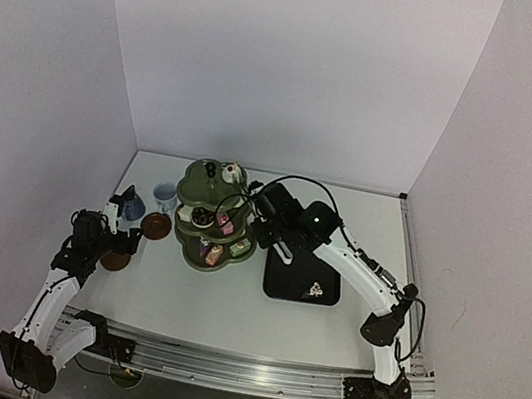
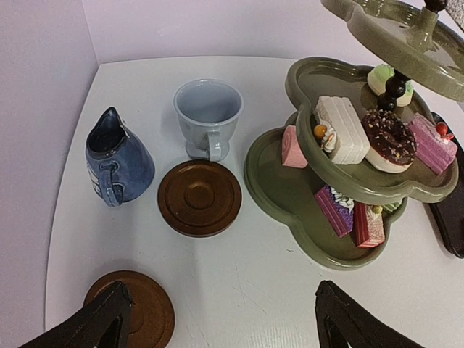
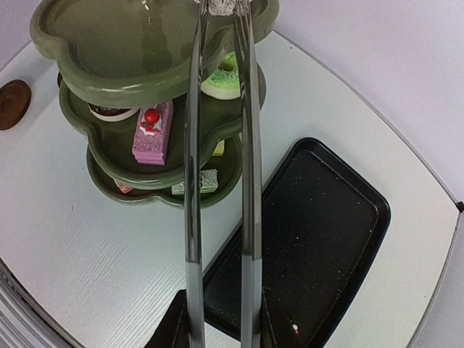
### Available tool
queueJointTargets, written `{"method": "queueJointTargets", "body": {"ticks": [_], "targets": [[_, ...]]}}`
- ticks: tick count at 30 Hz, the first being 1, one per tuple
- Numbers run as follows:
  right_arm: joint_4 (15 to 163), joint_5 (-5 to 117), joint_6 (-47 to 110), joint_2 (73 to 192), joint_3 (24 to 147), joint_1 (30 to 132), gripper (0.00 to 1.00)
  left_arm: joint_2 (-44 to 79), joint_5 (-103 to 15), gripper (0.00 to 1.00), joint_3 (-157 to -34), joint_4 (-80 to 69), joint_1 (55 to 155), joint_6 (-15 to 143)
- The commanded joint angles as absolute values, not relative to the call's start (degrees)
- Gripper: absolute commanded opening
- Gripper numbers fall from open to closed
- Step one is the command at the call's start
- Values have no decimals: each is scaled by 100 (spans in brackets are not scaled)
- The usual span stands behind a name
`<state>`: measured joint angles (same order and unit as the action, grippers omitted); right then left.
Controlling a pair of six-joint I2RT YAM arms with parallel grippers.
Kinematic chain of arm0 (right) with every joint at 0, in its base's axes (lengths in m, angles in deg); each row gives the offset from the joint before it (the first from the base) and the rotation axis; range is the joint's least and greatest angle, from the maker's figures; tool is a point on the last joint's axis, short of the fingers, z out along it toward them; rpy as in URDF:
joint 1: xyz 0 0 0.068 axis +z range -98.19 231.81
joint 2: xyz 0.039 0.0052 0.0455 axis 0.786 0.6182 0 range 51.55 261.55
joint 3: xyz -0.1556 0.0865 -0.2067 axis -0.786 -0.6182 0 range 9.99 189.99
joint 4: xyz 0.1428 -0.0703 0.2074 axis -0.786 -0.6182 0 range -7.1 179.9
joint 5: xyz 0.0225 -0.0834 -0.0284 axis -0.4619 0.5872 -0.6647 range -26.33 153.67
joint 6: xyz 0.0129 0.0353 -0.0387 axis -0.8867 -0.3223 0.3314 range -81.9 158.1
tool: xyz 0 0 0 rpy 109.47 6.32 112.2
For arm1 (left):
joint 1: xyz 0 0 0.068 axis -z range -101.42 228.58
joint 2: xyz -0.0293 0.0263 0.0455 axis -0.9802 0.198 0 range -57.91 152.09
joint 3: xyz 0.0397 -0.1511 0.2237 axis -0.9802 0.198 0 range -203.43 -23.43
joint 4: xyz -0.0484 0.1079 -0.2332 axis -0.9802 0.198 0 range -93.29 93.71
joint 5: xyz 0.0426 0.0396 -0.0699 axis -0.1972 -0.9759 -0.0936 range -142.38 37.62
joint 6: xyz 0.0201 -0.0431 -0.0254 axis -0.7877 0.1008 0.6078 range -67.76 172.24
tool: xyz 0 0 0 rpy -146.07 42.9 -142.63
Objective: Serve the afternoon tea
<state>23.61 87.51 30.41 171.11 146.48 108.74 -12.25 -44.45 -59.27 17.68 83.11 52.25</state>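
Over the stand [image 3: 109,83], left of tray [image 3: 348,217], right gripper [image 3: 221,319] clamped on tongs [image 3: 194,181], tips pinched above top tier, probably to add to cakes [image 3: 152,132] on lower tiers; left gripper [image 2: 217,319] spread wide by near saucer [image 2: 148,312].

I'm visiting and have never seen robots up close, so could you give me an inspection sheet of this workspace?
Surface: white table, faint wood grain.
Job's things: olive three-tier stand carries cakes; dark-blue jug and pale cup stand on the table beside two bare saucers.
Clutter: black tray, one small item on it.
Grippers: left gripper open and empty above the table; right gripper shut on tongs reaching the top tier.
Cables: black loop over the right arm.
Surroundings: white panels on three sides.
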Motion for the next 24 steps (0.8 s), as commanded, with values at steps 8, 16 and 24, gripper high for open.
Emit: {"method": "queueJointTargets", "body": {"ticks": [8, 16, 24], "targets": [[2458, 8946, 3216, 17598, 15562, 10874, 0, -1269, -4359, 88, -5931, 1566, 8286, 5242], [2482, 8974, 3237, 17741, 15708, 10875, 19, -1288, -4403, 88, -5973, 1629, 8282, 5233], [2522, 8974, 3134, 17593, 15657, 10873, 35, -1273, -4366, 88, -5955, 1586, 8279, 5233]]}}
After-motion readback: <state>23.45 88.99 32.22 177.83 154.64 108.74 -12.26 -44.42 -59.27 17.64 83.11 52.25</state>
